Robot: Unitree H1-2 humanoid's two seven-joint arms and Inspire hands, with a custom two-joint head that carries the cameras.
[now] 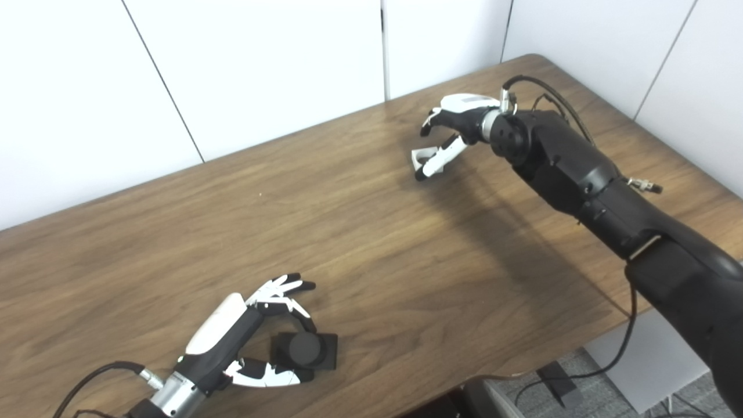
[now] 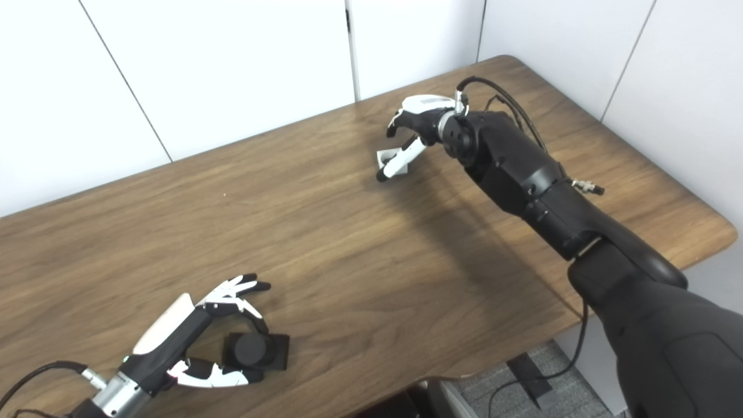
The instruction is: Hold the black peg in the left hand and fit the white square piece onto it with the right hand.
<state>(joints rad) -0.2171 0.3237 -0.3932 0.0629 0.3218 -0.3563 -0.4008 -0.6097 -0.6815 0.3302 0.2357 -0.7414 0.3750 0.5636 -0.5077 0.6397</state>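
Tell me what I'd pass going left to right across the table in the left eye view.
Left robot hand → black peg → white piece → right robot hand.

My robot has big black arms. My left hand (image 1: 244, 334) and right hand (image 1: 458, 125) are white and black with silver wrists. Thin black cables loop at both wrists.
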